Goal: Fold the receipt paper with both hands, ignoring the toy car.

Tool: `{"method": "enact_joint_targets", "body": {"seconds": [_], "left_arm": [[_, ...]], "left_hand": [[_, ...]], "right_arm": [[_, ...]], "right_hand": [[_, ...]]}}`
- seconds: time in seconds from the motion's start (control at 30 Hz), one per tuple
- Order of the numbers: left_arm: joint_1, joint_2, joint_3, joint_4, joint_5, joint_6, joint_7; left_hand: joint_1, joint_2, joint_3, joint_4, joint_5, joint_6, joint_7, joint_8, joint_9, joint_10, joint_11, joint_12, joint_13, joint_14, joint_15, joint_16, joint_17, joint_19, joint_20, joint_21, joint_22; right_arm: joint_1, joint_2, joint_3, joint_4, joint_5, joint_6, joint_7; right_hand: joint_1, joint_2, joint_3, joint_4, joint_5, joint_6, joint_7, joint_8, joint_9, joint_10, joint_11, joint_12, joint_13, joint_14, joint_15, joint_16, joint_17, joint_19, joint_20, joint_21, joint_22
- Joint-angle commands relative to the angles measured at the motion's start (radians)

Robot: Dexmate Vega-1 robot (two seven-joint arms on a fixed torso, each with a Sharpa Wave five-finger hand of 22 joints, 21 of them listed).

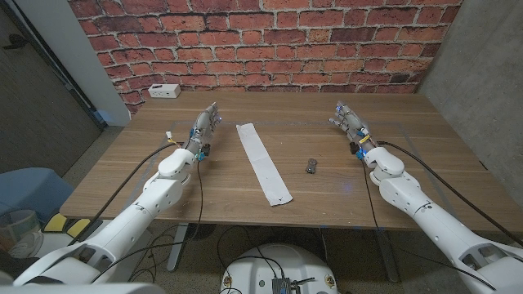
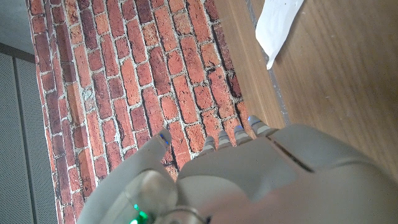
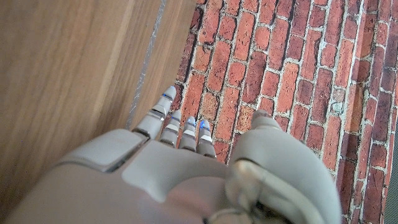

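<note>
The receipt paper [image 1: 263, 162] lies flat and unfolded on the wooden table [image 1: 425, 155], as one long white strip. It runs at a slant, with its far end closer to the robot's left and its near end closer to the front edge of the table. One end of the receipt paper [image 2: 278, 28] also shows in the left wrist view, lying on the wood near the table's far edge.

The toy car [image 1: 311, 166], small and dark, stands on the table beside the receipt paper, on the side of the robot's right, apart from it and not touching.

The left hand [image 1: 204, 126] is to the left of the receipt paper, near its far end but not touching it. Its fingers are stretched out straight toward the brick wall [image 1: 270, 41] and it holds nothing. In the left wrist view the fingertips [image 2: 258, 129] of this hand point at the bricks.

The right hand [image 1: 351, 124] is on the other side of the receipt paper, beyond the toy car and well apart from the strip. Its fingers [image 3: 163, 112] are also stretched out, lying close together, with nothing in them.

A white box [image 1: 163, 91] sits at the far left corner of the table, well apart from the receipt paper, next to the wall.
</note>
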Motion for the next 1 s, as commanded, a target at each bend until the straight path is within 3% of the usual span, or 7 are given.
{"method": "enact_joint_targets", "body": {"seconds": [0.03, 0.2, 0.23, 0.4, 0.63, 0.87, 1.0], "left_arm": [[0.000, 0.063, 0.019, -0.091, 0.080, 0.113, 0.106], [0.005, 0.114, 0.031, -0.215, 0.141, 0.297, 0.242], [0.003, 0.120, 0.033, -0.229, 0.146, 0.323, 0.252], [-0.016, 0.144, 0.045, -0.267, 0.160, 0.410, 0.264], [-0.060, 0.175, 0.082, -0.307, 0.206, 0.527, 0.269], [-0.111, 0.202, 0.131, -0.333, 0.276, 0.605, 0.253], [-0.144, 0.221, 0.167, -0.358, 0.334, 0.661, 0.245]], "left_hand": [[0.015, 0.036, 0.006, -0.015, 0.002, -0.085, -0.003, 0.016, 0.003, -0.064, 0.010, 0.012, 0.005, -0.079, 0.022, 0.016, 0.003, -0.034, 0.037, 0.019, 0.001], [0.035, 0.010, 0.001, -0.059, -0.008, -0.008, -0.003, 0.027, 0.004, 0.029, 0.038, 0.036, 0.005, 0.037, 0.043, 0.030, 0.004, 0.000, 0.051, 0.022, -0.001], [0.041, 0.006, 0.001, -0.068, -0.009, 0.002, 0.000, 0.027, 0.004, 0.049, 0.031, 0.040, 0.006, 0.056, 0.042, 0.031, 0.004, 0.006, 0.052, 0.023, -0.001], [0.066, -0.007, 0.000, -0.110, -0.016, 0.058, 0.009, 0.031, 0.005, 0.120, 0.046, 0.054, 0.007, 0.120, 0.045, 0.032, 0.005, 0.053, 0.059, 0.033, -0.001], [0.117, -0.008, 0.011, -0.173, -0.021, 0.124, 0.022, 0.038, 0.005, 0.174, 0.039, 0.057, 0.008, 0.179, 0.038, 0.032, 0.006, 0.112, 0.044, 0.047, -0.002], [0.170, -0.010, 0.020, -0.234, -0.021, 0.188, 0.015, 0.045, 0.007, 0.223, 0.029, 0.061, 0.010, 0.217, 0.019, 0.028, 0.007, 0.158, 0.037, 0.057, -0.001], [0.204, -0.012, 0.021, -0.271, -0.021, 0.232, 0.016, 0.049, 0.009, 0.253, 0.022, 0.063, 0.012, 0.255, 0.025, 0.032, 0.008, 0.177, 0.048, 0.061, 0.001]], "right_arm": [[-0.020, -0.017, -0.015, -0.030, -0.083, 0.037, -0.060], [-0.045, -0.059, -0.035, -0.078, -0.203, 0.063, -0.122], [-0.050, -0.066, -0.039, -0.087, -0.224, 0.067, -0.133], [-0.068, -0.102, -0.053, -0.124, -0.330, 0.090, -0.173], [-0.110, -0.145, -0.054, -0.190, -0.462, 0.114, -0.240], [-0.161, -0.171, -0.052, -0.237, -0.565, 0.142, -0.290], [-0.194, -0.192, -0.047, -0.273, -0.631, 0.146, -0.318]], "right_hand": [[0.039, 0.004, 0.046, -0.015, -0.004, 0.037, -0.006, 0.009, 0.004, 0.041, 0.011, 0.009, 0.003, 0.053, 0.015, 0.016, 0.005, 0.030, 0.014, 0.012, 0.003], [0.065, 0.003, 0.093, -0.025, -0.021, 0.079, -0.015, 0.013, 0.004, 0.093, 0.016, 0.016, 0.004, 0.118, 0.028, 0.029, 0.008, 0.060, 0.045, 0.016, 0.004], [0.069, 0.003, 0.100, -0.026, -0.024, 0.087, -0.018, 0.014, 0.004, 0.105, 0.018, 0.018, 0.004, 0.128, 0.027, 0.031, 0.009, 0.061, 0.047, 0.016, 0.004], [0.086, 0.004, 0.135, -0.032, -0.037, 0.132, -0.026, 0.021, 0.005, 0.149, 0.013, 0.023, 0.005, 0.173, 0.019, 0.038, 0.010, 0.075, 0.050, 0.017, 0.005], [0.119, 0.000, 0.190, -0.048, -0.060, 0.212, -0.026, 0.030, 0.005, 0.221, 0.007, 0.030, 0.005, 0.229, 0.006, 0.042, 0.010, 0.096, 0.046, 0.018, 0.006], [0.162, -0.008, 0.245, -0.079, -0.084, 0.288, -0.026, 0.034, 0.004, 0.287, 0.000, 0.030, 0.005, 0.296, -0.021, 0.045, 0.008, 0.132, 0.033, 0.023, 0.006], [0.191, -0.015, 0.273, -0.105, -0.095, 0.326, -0.029, 0.035, 0.004, 0.317, -0.004, 0.028, 0.005, 0.333, -0.030, 0.047, 0.007, 0.144, 0.032, 0.024, 0.006]]}}
